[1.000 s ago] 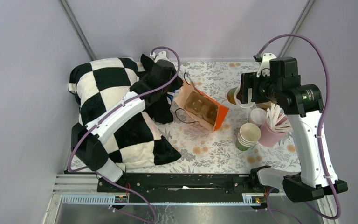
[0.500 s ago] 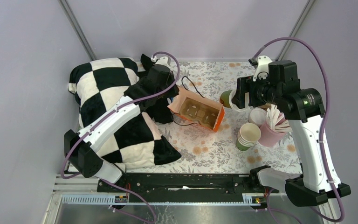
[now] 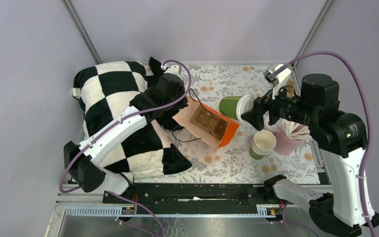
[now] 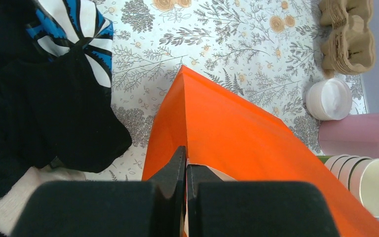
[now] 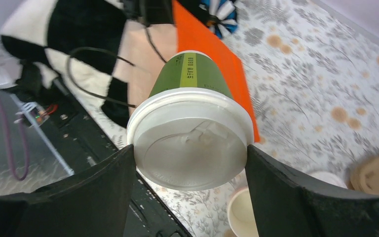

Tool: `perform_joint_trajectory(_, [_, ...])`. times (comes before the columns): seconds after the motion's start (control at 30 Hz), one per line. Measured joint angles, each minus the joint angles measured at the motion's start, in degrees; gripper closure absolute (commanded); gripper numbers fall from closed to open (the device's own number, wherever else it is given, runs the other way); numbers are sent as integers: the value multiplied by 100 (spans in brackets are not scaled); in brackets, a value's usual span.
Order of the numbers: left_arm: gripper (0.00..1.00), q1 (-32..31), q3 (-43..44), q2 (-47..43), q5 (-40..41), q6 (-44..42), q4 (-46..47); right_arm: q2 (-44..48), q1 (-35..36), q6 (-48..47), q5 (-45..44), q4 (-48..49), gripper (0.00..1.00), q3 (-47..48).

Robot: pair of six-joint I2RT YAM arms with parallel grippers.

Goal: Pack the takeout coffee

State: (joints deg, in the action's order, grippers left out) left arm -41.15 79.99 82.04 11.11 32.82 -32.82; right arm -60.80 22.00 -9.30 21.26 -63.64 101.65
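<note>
Two grips — right jaws clamp takeout coffee (image 3: 231, 106), tipped sideways beside orange bag (image 4: 237, 133); left jaws pinch bag rim.

Floral table (image 3: 227, 163) — checkered pillow (image 3: 113, 84), cup stack (image 3: 262, 143), pink cup (image 3: 286, 146).

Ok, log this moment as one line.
left gripper: shut on orange bag edge | right gripper: grips lidded green cup, sideways beside bag
</note>
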Motion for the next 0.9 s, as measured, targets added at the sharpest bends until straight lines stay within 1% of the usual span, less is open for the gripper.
perform_joint_trajectory(0.23, [100, 0, -28, -101, 162, 199, -140, 33, 407, -28, 859, 96, 52, 9])
perform_joint_trajectory(0.4, [100, 0, -28, -101, 170, 315, -160, -55, 695, 28, 1093, 144, 52, -74])
perform_joint_trajectory(0.53, [100, 0, -28, -107, 205, 332, -205, -175, 841, 120, 1110, 269, 54, -170])
perform_joint_trajectory(0.6, [100, 0, -31, -122, 223, 348, -229, -267, 988, 179, 1025, 302, 55, -177])
perform_joint_trajectory(0.67, [100, 0, -37, -146, 227, 363, -256, -376, 1298, 214, 780, 321, 54, -177])
perform_joint_trajectory(0.77, [100, 0, -81, -210, 249, 378, -299, -592, 2055, 234, 166, 291, 54, -164])
perform_joint_trajectory(0.9, [100, 0, -96, -249, 262, 426, -356, -1054, 3123, 232, -894, 105, 54, 85])
